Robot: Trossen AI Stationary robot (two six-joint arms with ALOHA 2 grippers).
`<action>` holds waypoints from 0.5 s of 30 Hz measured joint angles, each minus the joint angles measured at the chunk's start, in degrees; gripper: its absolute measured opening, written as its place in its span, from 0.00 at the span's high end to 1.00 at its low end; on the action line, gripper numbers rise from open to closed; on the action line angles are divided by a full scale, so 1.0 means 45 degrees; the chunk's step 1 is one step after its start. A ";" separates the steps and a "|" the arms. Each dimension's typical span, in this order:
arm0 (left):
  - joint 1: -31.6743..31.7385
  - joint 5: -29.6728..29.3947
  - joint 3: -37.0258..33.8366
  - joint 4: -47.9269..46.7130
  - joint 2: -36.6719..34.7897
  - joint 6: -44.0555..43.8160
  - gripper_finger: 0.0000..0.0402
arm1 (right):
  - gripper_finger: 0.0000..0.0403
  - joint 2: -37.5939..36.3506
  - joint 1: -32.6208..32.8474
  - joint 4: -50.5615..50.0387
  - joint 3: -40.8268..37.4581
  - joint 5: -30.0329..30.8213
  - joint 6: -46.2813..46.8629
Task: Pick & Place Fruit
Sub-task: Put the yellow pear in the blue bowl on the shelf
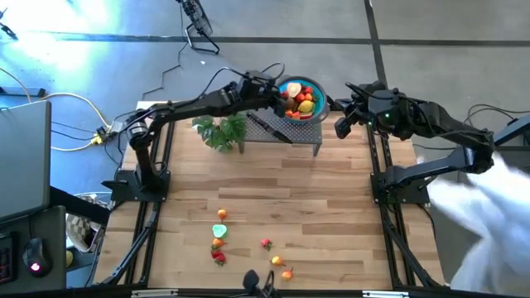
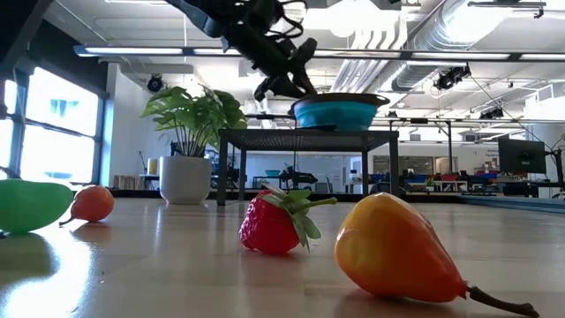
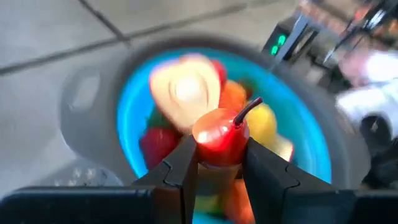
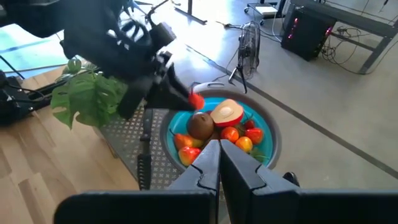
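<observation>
Red fruit (image 3: pixel 219 134) clamped between the left gripper (image 3: pixel 217 163) fingers, directly above the blue bowl (image 3: pixel 130 118); right gripper (image 4: pixel 219 163) closed, empty, beside it.

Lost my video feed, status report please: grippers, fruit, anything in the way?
Left gripper over blue bowl, shut on red fruit. Right gripper shut, empty, beside bowl. More fruit on table. Nothing in the way.

blue bowl (image 3: pixel 134 118) blurred in left wrist view, its lower fruit hidden behind end effector fingers (image 3: pixel 180 171)
</observation>
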 joint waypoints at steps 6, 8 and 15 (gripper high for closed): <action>-0.0005 -0.0255 0.0206 0.0097 0.0036 0.0384 0.73 | 0.99 0.0000 0.0000 -0.0100 0.0000 -0.0113 0.0000; 0.0005 -0.0263 0.0192 0.0002 0.0040 0.0407 0.70 | 0.99 0.0000 0.0000 -0.0100 0.0000 -0.0303 0.0000; 0.0000 -0.0200 0.0191 0.0118 0.0041 0.0996 0.57 | 0.99 0.0000 0.0000 -0.0100 0.0000 -0.0322 0.0005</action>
